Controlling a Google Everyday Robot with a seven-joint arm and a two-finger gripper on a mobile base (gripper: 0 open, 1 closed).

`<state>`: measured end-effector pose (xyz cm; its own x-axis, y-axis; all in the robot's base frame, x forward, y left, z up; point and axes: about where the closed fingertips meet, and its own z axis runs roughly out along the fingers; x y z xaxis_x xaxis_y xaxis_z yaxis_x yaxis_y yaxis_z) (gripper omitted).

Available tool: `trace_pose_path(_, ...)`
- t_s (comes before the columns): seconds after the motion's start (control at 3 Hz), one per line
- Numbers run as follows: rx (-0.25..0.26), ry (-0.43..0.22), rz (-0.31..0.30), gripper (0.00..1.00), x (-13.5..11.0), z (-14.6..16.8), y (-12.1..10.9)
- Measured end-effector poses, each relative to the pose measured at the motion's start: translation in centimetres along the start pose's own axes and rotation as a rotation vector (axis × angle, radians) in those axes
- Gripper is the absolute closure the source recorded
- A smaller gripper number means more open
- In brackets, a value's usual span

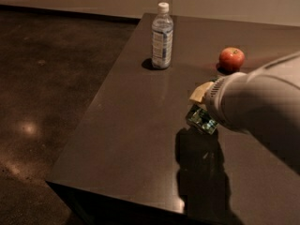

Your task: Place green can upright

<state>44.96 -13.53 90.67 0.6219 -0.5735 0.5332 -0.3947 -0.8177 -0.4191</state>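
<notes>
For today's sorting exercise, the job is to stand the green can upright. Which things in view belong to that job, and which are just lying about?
Belongs to the job:
green can, tilted at the arm's end
gripper, at the can, over the table

Just lying about:
water bottle, standing upright
red apple

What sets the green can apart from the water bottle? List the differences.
The water bottle stands upright on the table; the green can is held tilted in the hand, over the table's middle. The water bottle is clear with a white cap; the green can is green and patterned. The water bottle is the taller of the two. Both are drink containers.
</notes>
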Motion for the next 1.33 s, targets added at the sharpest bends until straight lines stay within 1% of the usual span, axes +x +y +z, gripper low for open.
trace_pose_path(0.33, 0.091, 0.066, -0.075, 1.0, -0.2, 0.2, -0.4)
trace_pose_path(0.67, 0.219, 0.109, -0.145, 1.0, 0.4, 0.8, -2.5)
trace_pose_path(1.0, 0.316, 0.109, -0.185, 1.0, 0.7, 1.6, -4.5)
trace_pose_path(1.33, 0.379, 0.118, -0.262, 1.0, 0.8, 1.7, -5.8)
